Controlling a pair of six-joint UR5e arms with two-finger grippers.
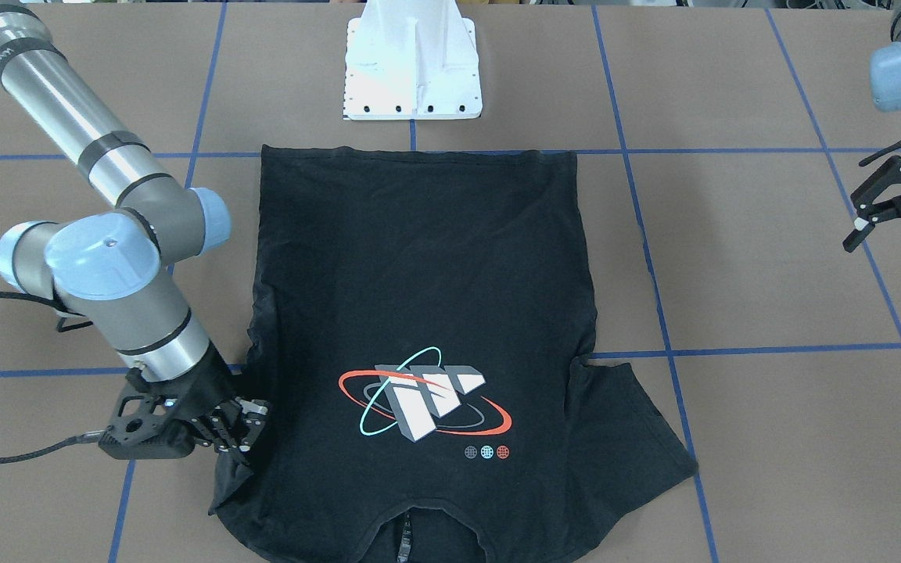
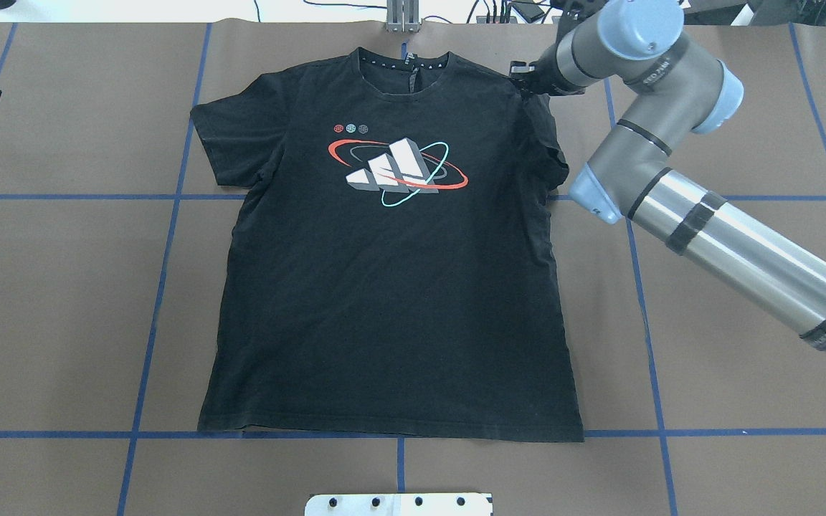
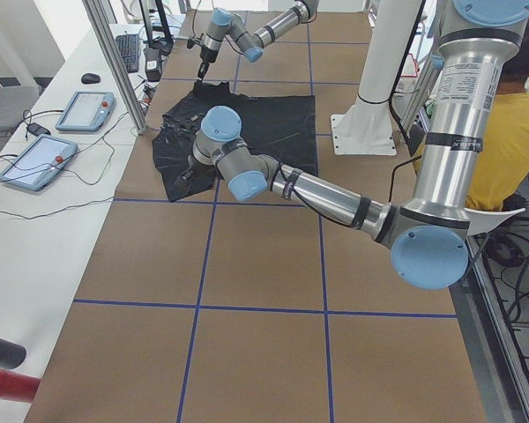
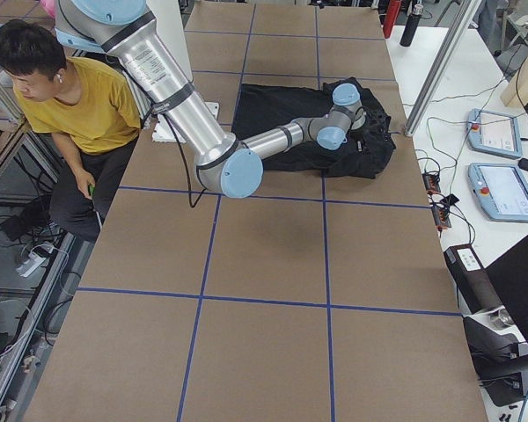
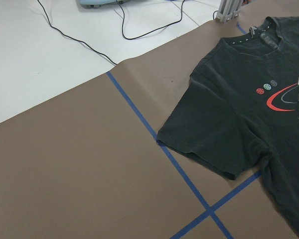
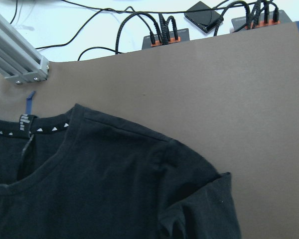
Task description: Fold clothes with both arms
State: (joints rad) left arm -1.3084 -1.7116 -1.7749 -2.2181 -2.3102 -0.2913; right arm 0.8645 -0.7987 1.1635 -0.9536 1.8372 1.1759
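Note:
The black T-shirt [image 1: 419, 274] lies flat, front up, on the brown table, its collar [image 2: 404, 61] at the far edge from the robot. Its red and teal ringed graphic [image 2: 395, 168] faces up. My right gripper [image 1: 243, 446] is raised at the shirt's right shoulder [image 2: 524, 77]. Its fingers look shut on the cloth there, and that sleeve [image 6: 194, 199] is bunched inward. My left gripper [image 1: 896, 250] is open and empty, well off the shirt's other side above bare table. The left wrist view shows the flat left sleeve [image 5: 209, 144].
The white pedestal base [image 1: 413, 62] stands just behind the shirt's hem. Blue tape lines [image 2: 162, 287] grid the table. An aluminium post [image 6: 15, 59] and cable plugs [image 6: 164, 35] sit past the collar edge. A person in yellow [image 4: 79, 97] sits beside the robot.

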